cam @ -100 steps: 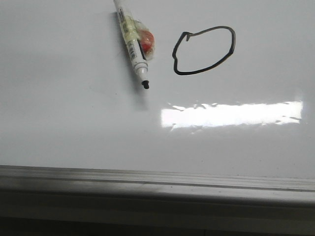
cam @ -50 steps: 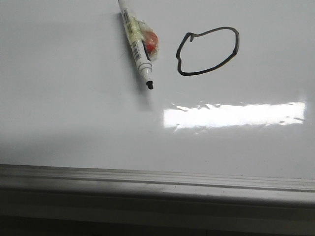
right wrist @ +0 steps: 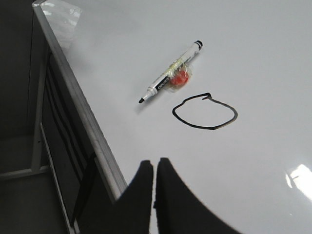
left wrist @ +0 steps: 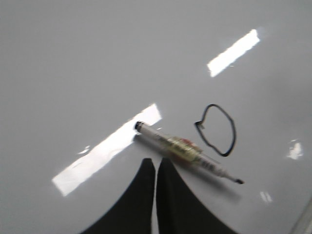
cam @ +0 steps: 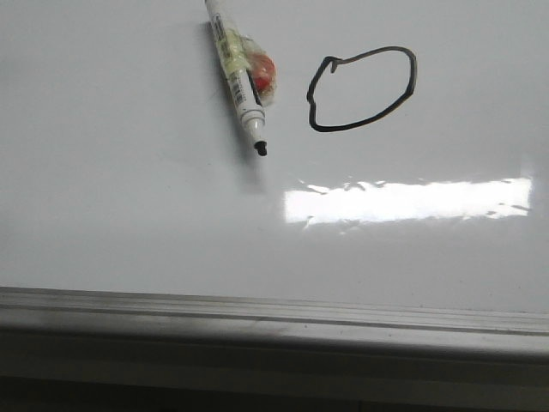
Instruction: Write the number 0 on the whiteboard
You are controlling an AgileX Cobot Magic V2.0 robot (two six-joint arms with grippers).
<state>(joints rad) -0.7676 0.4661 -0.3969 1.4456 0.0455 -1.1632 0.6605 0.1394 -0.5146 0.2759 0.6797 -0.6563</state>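
Comparing front view frames: a second ago the marker (cam: 238, 75) and the number 0 (cam: 363, 88) sat slightly further left in frame; half a second ago they reached the current spot, and nothing has shifted since. Both moved together, so I read that as camera or base settling, not the marker rolling. Scene is static now.

The number 0 is a closed black loop on the whiteboard (cam: 129, 215), lopsided, wider than tall, small kink at one corner. Outline looks complete in all three views.

Marker lies flat on the board, uncapped, tip bare, with an orange-red blob taped to its barrel. It's just beside the 0, not touching it.

Left gripper (left wrist: 156, 168): jaws pressed together, holding nothing. The marker (left wrist: 187, 152) lies just ahead of the tips, apart from them; the 0 (left wrist: 218, 130) is just past the marker.

Right gripper (right wrist: 155, 168): jaws also closed and empty. The 0 (right wrist: 204, 113) is ahead of the tips, clear of them, and the marker (right wrist: 170, 73) is beyond it. The board's grey rail (right wrist: 78, 97) runs off to one side.

My read: writing is done, marker released. Only remaining risk I see is the uncapped tip smudging the board if it rolls.
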